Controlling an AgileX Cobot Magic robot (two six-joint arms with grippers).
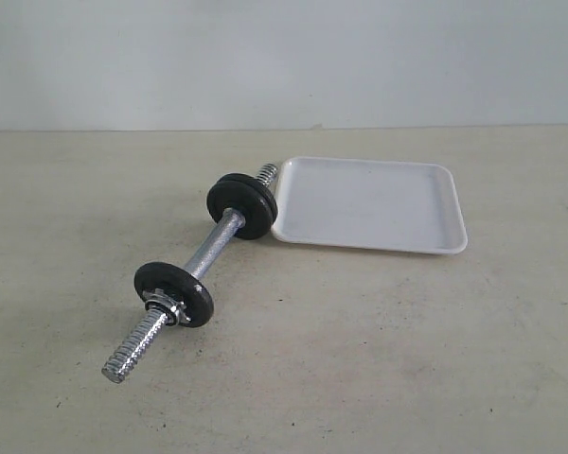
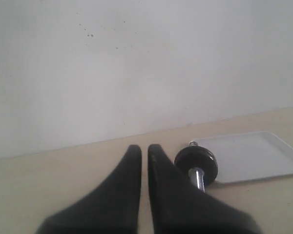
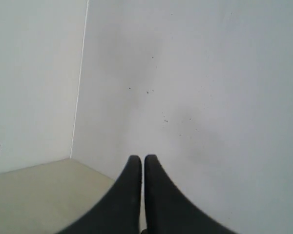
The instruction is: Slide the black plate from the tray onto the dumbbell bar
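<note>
Plainly, the dumbbell bar (image 1: 215,241) lies on the table (image 1: 407,359), slanting from the near left of the exterior view up toward the tray (image 1: 379,203) at the far right. Every black plate in view sits on that bar. The near black plate (image 1: 175,282) stands on edge around the rod, with a chrome nut (image 1: 163,309) against its outer face and a length of bare thread sticking out beyond it. Farther up the bar is the far black stack (image 1: 241,206), thicker, which looks like two plates pressed face to face. It stands just beside the tray's near left corner, but whether it touches the rim cannot be told. The bar's far threaded tip pokes out past the stack, alongside the tray's left edge. Which disc is the task's own cannot be told, since they look alike.

The left claw (image 2: 143,147) has its two dark fingers pressed together, only a thin slit between them, pinching nothing. It points over the table toward the far stack and the tray. The right claw (image 3: 142,158) is likewise pressed together on nothing, and faces a pale wall (image 3: 195,87) with a strip of table below it.
</note>
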